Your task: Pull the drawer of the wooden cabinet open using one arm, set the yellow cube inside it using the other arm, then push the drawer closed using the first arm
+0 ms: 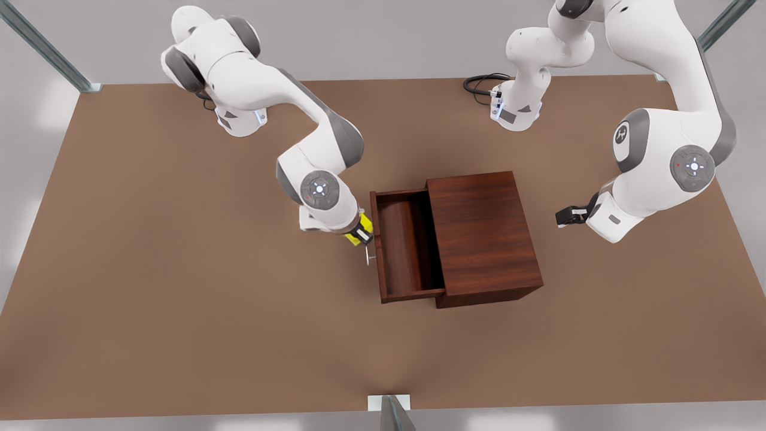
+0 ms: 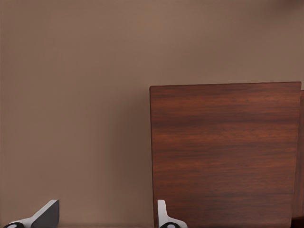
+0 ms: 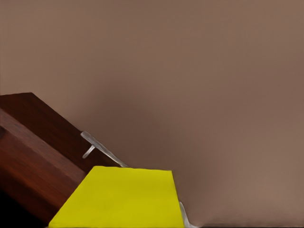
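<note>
Cabinet (image 1: 483, 236): dark reddish-brown wood, upright on the table. Drawer (image 1: 404, 245): pulled fully open toward the front view's left, interior bare, silver bar handle (image 3: 102, 148) on its front. Yellow cube (image 1: 358, 233): held above that front panel.

My right black two-finger claw (image 1: 359, 232) is clamped closed; my left black claw (image 1: 565, 216) hangs spread, waiting.

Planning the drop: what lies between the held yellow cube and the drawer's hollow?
Just the drawer front panel with its handle, seen in front view.
</note>
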